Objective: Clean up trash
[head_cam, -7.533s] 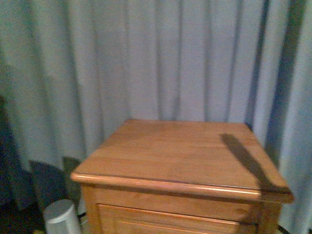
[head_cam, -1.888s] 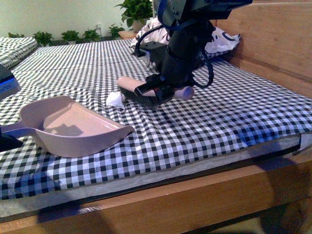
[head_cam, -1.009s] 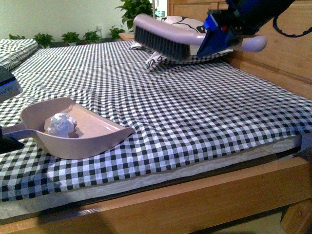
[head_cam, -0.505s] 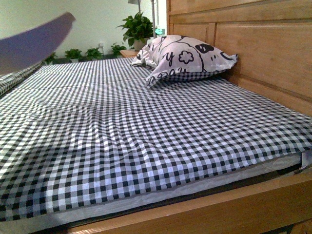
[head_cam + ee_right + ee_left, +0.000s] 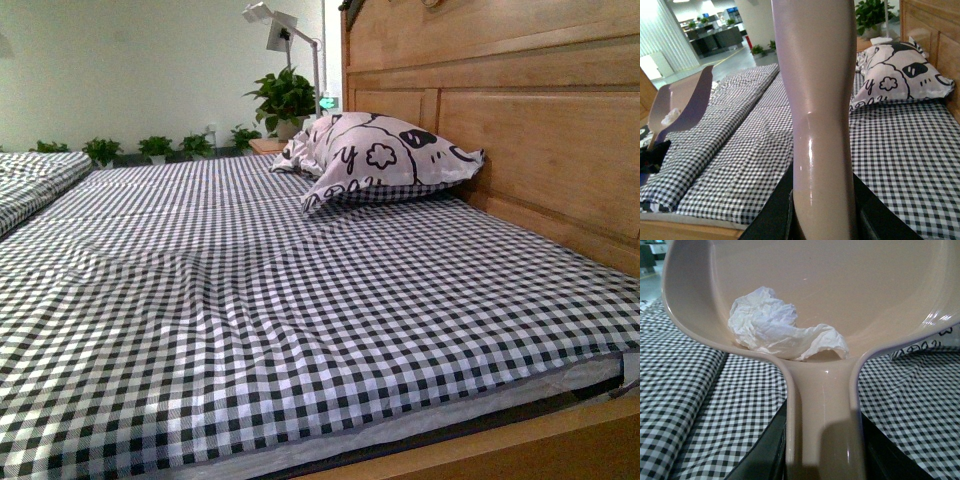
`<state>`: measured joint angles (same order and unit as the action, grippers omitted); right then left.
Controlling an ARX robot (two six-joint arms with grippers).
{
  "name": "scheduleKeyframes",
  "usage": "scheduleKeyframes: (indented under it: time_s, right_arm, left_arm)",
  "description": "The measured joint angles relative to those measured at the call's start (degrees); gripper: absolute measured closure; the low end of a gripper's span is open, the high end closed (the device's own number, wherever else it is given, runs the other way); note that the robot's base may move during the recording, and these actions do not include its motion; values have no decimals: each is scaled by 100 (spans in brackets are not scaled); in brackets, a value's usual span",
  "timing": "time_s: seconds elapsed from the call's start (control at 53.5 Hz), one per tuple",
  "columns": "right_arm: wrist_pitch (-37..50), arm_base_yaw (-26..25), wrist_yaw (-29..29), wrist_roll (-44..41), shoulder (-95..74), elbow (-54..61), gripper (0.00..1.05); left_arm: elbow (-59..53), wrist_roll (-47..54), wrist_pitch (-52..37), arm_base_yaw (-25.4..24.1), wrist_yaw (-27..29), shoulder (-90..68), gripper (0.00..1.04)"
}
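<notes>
Trash [image 5: 782,327], a crumpled white wad of tissue, lies inside the pinkish-beige dustpan [image 5: 840,285], resting low in the scoop against the wall where the handle joins. The left wrist view shows the dustpan handle running down into the left gripper [image 5: 822,450], whose dark jaws sit closed on either side of it. Checked bedsheet [image 5: 300,300] shows beneath the lifted pan. In the right wrist view, a pale glossy brush handle [image 5: 817,100] rises from the right gripper [image 5: 822,210], jaws clamped around it; the dustpan appears off to one side, raised above the bed. The front view shows only the bed, a patterned pillow [image 5: 380,155] and the wooden headboard [image 5: 500,120], with neither arm in sight. Sweeping appears finished and the carry-away step is in hand. Next, the pan likely needs to stay level so the wad cannot slide out, until it reaches a bin, which is not visible.
</notes>
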<state>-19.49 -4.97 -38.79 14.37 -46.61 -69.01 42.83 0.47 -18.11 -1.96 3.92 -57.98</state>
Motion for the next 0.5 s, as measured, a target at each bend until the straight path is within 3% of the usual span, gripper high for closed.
scheduleKeyframes:
  time_s: [0.168, 0.374, 0.505]
  right_arm:
    - [-208, 651, 1172, -17, 520, 22, 85]
    - [111, 719, 1727, -175, 782, 223, 85]
    - [118, 658, 1849, -236, 782, 330, 85]
  left_arm:
    - [-656, -24, -26, 540, 691, 999, 78]
    - [-1115, -68, -111, 1139, 1567, 1641, 78]
    - [-1191, -192, -44, 1207, 1692, 1777, 78]
